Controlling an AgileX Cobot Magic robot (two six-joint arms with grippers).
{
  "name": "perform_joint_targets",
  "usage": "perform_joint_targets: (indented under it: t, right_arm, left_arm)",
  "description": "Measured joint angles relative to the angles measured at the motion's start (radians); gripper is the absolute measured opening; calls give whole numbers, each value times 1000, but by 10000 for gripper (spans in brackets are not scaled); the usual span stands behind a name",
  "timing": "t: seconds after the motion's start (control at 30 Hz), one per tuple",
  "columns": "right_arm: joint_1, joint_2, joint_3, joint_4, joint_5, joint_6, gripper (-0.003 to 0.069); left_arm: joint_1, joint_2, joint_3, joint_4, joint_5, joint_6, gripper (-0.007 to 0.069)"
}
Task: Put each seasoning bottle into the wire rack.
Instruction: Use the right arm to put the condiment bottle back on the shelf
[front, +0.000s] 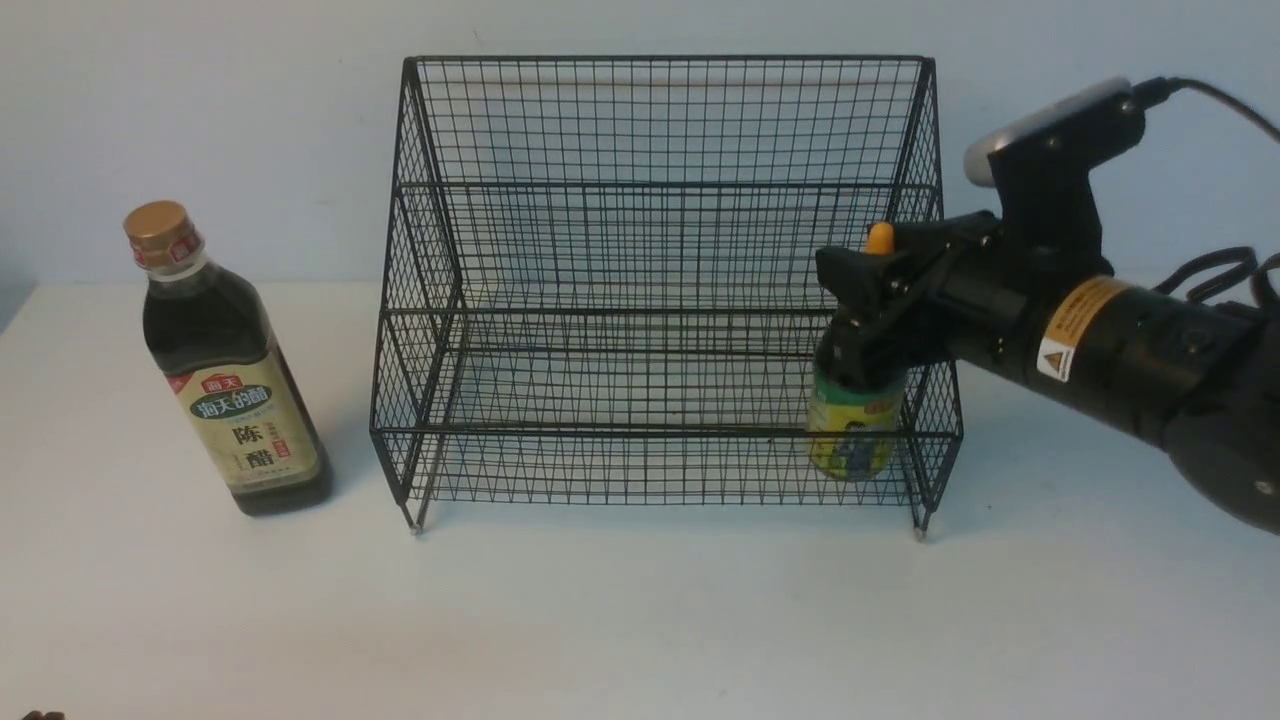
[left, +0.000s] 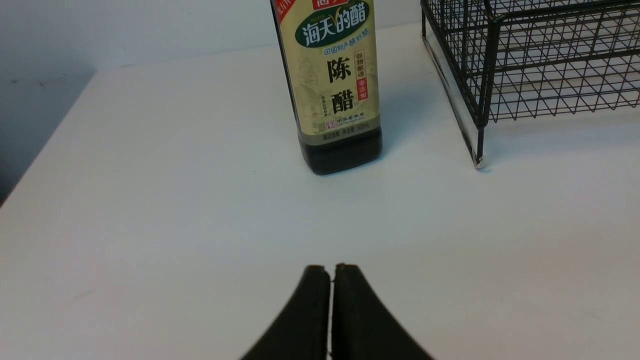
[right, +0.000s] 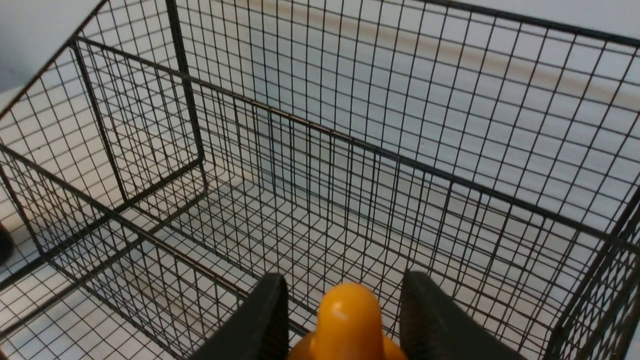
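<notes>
The short bottle (front: 855, 440), with a yellow label and an orange nozzle (right: 350, 320), is held upright inside the wire rack (front: 650, 180), at the right end of its lower tier. My right gripper (front: 862, 320) is closed round the bottle's top from the right. In the right wrist view its fingers (right: 265, 320) flank the nozzle and touch the wider orange base. The tall bottle (front: 235, 400), gold-capped with a beige label, stands on the table left of the rack. My left gripper (left: 332, 267) is shut and empty, low over the table in front of the tall bottle (left: 332, 90).
The rack's left front foot (left: 479, 161) stands close to the right of the tall bottle. A pale wall rises behind the white table (front: 640, 620). The table's left edge (left: 45, 150) shows in the left wrist view.
</notes>
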Motion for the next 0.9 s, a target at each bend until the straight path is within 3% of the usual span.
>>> perform_joint_targets:
  t: [0.6, 0.9]
  right_arm:
    - [0, 0, 0, 0, 61, 50, 272]
    - [0, 0, -7, 4, 81, 95, 306]
  left_arm:
    - [0, 0, 0, 0, 0, 0, -5]
    - [0, 0, 0, 0, 0, 0, -5]
